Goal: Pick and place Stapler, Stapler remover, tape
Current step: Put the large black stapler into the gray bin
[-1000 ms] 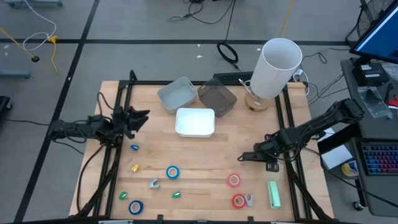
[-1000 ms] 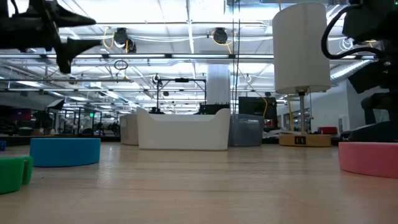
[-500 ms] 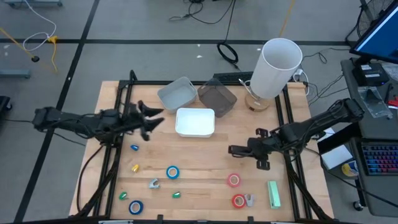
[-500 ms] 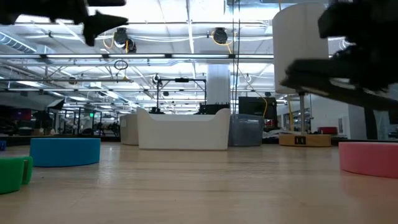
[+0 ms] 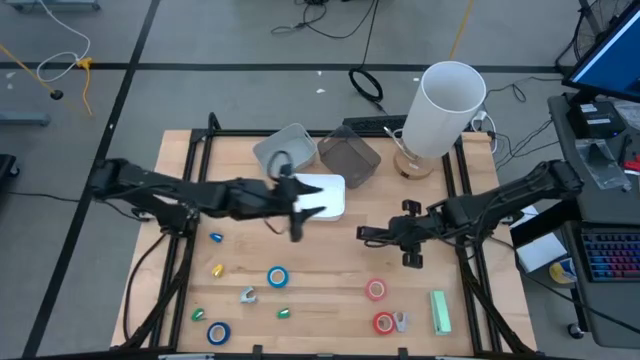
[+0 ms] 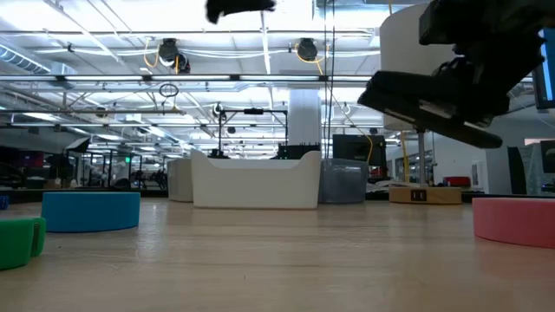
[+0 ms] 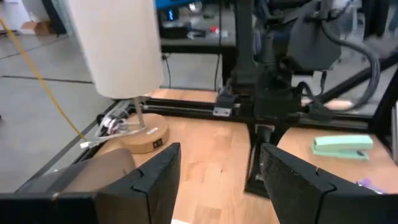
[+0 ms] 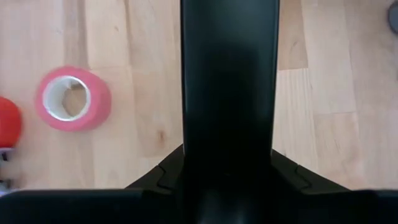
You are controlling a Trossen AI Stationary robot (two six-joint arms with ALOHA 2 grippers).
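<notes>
High view: left gripper (image 5: 297,207) spread over the white tray (image 5: 325,206), perhaps just above it; right gripper (image 5: 365,234) looks partly closed. Tape rolls (image 5: 376,290) and stapler (image 5: 440,311) lie near the table's front edge.

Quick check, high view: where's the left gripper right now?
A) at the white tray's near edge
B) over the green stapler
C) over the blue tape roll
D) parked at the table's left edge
A: the left gripper is stretched across to the white tray, empty, far from the green stapler.
</notes>
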